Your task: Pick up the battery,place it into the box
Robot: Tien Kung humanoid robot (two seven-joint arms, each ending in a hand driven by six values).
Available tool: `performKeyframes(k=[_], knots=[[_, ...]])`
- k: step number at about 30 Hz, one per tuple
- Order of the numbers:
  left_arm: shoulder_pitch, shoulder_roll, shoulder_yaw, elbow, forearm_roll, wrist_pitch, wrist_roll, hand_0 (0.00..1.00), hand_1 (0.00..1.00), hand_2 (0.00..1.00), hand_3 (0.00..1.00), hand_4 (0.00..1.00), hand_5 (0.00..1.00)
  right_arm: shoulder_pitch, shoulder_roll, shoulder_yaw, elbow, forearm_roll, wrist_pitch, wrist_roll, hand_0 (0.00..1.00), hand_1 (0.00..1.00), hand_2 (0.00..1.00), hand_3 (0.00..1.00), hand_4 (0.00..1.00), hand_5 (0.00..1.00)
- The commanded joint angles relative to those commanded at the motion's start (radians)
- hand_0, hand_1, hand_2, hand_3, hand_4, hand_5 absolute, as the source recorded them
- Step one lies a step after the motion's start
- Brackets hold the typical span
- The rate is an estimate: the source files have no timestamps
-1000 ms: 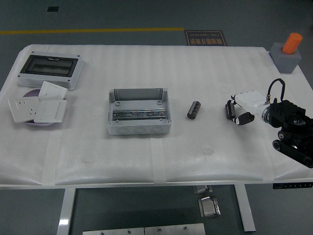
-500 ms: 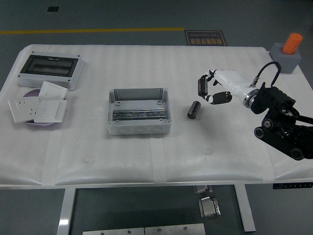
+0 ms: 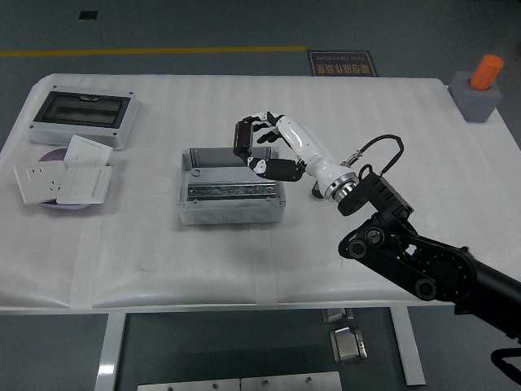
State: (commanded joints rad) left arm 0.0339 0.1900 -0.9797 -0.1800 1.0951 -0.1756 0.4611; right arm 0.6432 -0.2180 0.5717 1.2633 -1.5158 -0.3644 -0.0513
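The grey open box (image 3: 231,192) with a metal rail inside sits at the table's middle. My right hand (image 3: 254,151), white with black fingertips, hovers over the box's far right corner, fingers spread and curved with nothing between them. The forearm runs back to the lower right. Of the dark cylindrical battery (image 3: 316,192) only a small part shows, on the table right of the box, behind my wrist. The left arm is out of view.
A breaker case with a clear lid (image 3: 81,116) stands at the back left. In front of it white socket plates (image 3: 61,179) lie on a purple disc. A grey block with an orange cylinder (image 3: 480,85) is at the back right corner.
My right arm has swept left from the table's right side, passed over the battery and now has its hand above the box's far right corner. The battery has stayed in place.
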Motion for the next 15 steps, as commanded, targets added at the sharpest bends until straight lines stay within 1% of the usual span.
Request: performKeyframes(k=[2,5,6,8,11,12,15], knots=[[0.001,0.000,-0.002,0.000,0.002,-0.001,0.002,0.631,0.655,0.476,0.543,0.618,0.178,0.012,0.024,-0.027,-0.033,-0.021,0.005,-0.015,0.640,0.614,0.720,0.703,0.612,0.297],[0.000,-0.001,-0.001,0.000,0.002,-0.001,0.002,0.631,0.655,0.476,0.543,0.618,0.178,0.023,0.048,-0.050,-0.080,-0.052,0.014,-0.038,0.640,0.614,0.720,0.703,0.612,0.297],[-0.001,-0.001,-0.001,0.000,0.002,-0.001,0.002,0.630,0.654,0.476,0.543,0.617,0.176,0.025,0.053,-0.054,-0.092,-0.059,0.016,-0.044,0.794,0.739,0.836,0.909,0.838,0.453],[-0.002,0.000,0.000,0.000,-0.001,0.000,0.001,0.630,0.654,0.476,0.543,0.617,0.176,0.027,0.055,-0.060,-0.113,-0.072,0.018,-0.052,0.794,0.739,0.836,0.909,0.838,0.453],[-0.004,-0.001,0.002,0.000,-0.003,-0.001,0.000,0.630,0.654,0.476,0.543,0.617,0.176,0.026,0.050,-0.060,-0.126,-0.086,0.022,-0.062,0.794,0.739,0.836,0.909,0.838,0.453],[-0.004,-0.002,0.002,0.000,-0.003,-0.001,0.000,0.630,0.654,0.476,0.543,0.617,0.171,0.025,0.048,-0.058,-0.128,-0.093,0.025,-0.068,0.998,0.934,0.998,0.998,0.983,0.549],[-0.006,-0.002,0.007,0.000,-0.008,-0.001,-0.001,0.630,0.654,0.476,0.543,0.617,0.171,0.023,0.035,-0.048,-0.137,-0.107,0.035,-0.081,0.998,0.934,0.998,0.998,0.983,0.549]])
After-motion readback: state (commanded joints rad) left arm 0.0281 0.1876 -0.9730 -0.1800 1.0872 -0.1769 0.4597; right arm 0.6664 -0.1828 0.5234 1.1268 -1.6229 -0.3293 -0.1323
